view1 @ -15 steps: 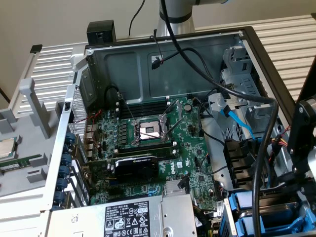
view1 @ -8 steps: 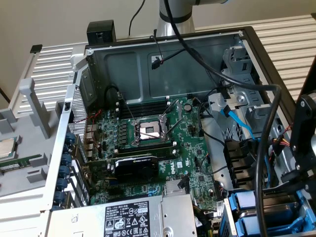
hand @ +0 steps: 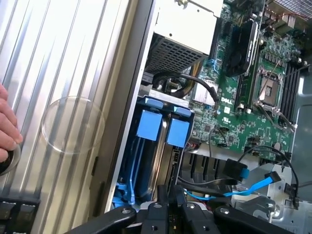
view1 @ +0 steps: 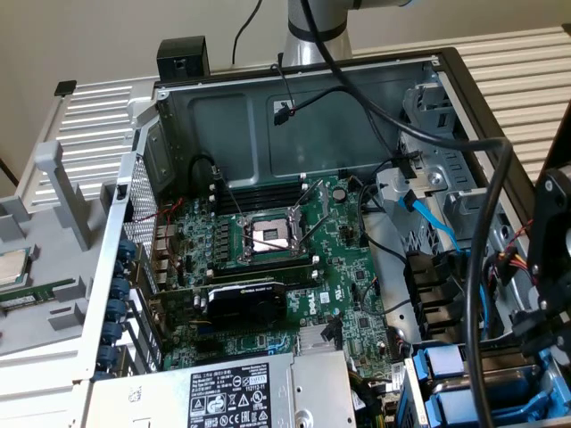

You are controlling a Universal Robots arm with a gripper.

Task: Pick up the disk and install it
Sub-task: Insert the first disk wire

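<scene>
Two blue carrier fronts (hand: 148,124) stand side by side in the drive bay (view1: 446,379) at the case's corner, in the exterior view's lower right. The disk's metal body is hidden; I cannot tell whether it sits behind them. My gripper (hand: 168,197) hovers just over this bay, its black fingers drawn close together with nothing visible between them. In the exterior view the gripper (view1: 540,303) is the black assembly at the right edge, above the bay.
The open case holds a green motherboard (view1: 268,259) with an empty CPU socket (view1: 270,236), a grey power-supply box (view1: 232,392), blue cables (view1: 428,214) and black cables. A silver chip (view1: 11,266) lies outside the case. A person's hand (hand: 7,131) rests on the ribbed surface.
</scene>
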